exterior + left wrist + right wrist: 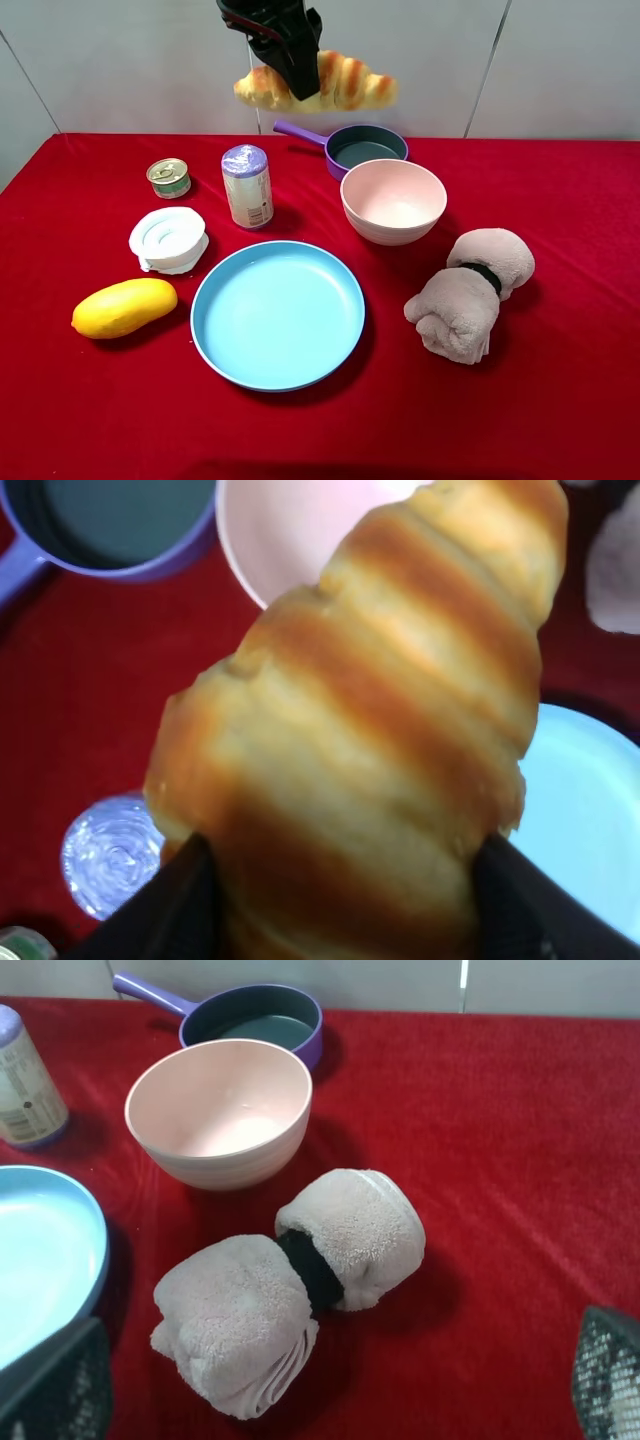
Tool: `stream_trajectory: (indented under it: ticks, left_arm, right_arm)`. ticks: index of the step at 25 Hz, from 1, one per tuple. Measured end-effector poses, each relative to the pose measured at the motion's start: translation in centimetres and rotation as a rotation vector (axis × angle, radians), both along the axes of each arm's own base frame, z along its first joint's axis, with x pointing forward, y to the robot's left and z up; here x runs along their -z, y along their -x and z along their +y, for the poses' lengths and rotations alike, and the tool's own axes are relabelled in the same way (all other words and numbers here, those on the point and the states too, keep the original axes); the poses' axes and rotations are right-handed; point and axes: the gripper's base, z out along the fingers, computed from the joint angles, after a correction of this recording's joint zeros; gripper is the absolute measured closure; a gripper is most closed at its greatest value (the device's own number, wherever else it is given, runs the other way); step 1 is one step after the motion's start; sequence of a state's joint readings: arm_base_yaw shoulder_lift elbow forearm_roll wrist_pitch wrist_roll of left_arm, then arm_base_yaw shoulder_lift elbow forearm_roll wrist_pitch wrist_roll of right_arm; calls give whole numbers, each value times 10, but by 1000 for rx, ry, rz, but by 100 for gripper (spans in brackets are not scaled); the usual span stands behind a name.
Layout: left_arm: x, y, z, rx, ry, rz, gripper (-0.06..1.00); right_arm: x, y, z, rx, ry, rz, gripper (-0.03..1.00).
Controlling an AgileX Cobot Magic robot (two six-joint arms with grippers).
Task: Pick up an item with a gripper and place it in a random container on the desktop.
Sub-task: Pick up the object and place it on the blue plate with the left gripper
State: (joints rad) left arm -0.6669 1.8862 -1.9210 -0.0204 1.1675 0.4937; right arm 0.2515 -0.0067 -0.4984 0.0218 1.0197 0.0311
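Note:
The golden-brown croissant hangs high above the back of the table, over the purple saucepan. My left gripper is shut on its left half. In the left wrist view the croissant fills the picture, pinched between the two dark fingers of the left gripper. The light-blue plate lies at the table's front centre, well below and in front of the croissant; its rim also shows as plate and plate. My right gripper stands open near the rolled towel, holding nothing.
A purple saucepan and a pink bowl sit behind the plate. A rolled beige towel lies right. Left are a yellow mango, a white lid-like dish, a small tin and a purple-topped can.

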Motion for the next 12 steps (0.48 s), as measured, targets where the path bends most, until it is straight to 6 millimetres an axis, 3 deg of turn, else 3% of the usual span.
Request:
stream_trajectory:
  ticks: [4, 12]
  left_arm:
    - [2, 5, -4, -15, 2, 17, 44]
    - [26, 25, 12, -76, -26, 90, 44]
  right_arm:
    - [0, 0, 0, 0, 0, 0, 28]
    - [0, 0, 0, 0, 0, -1, 28]
